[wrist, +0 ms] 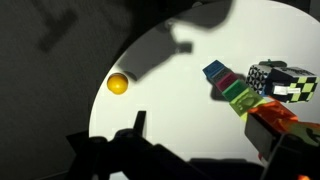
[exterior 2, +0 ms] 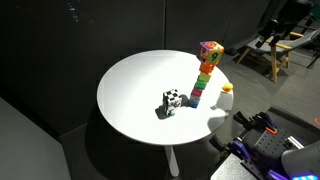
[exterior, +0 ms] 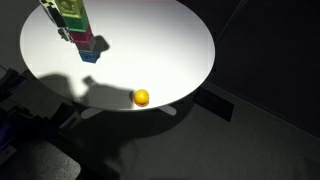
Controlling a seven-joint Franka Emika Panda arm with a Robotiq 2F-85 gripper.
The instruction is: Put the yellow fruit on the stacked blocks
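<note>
Yellow fruit (exterior: 142, 97): loose near desk (exterior: 150, 40) edge, apart from stacked blocks (exterior 2: 206, 72).
Gripper (wrist: 200, 152): shadowed; fully open.

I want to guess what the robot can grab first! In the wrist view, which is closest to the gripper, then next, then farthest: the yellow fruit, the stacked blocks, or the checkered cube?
1. Stacked blocks, on the right, closest to the gripper.
2. Yellow fruit, on the left.
3. Checkered cube, far right, just behind the blocks.
</note>
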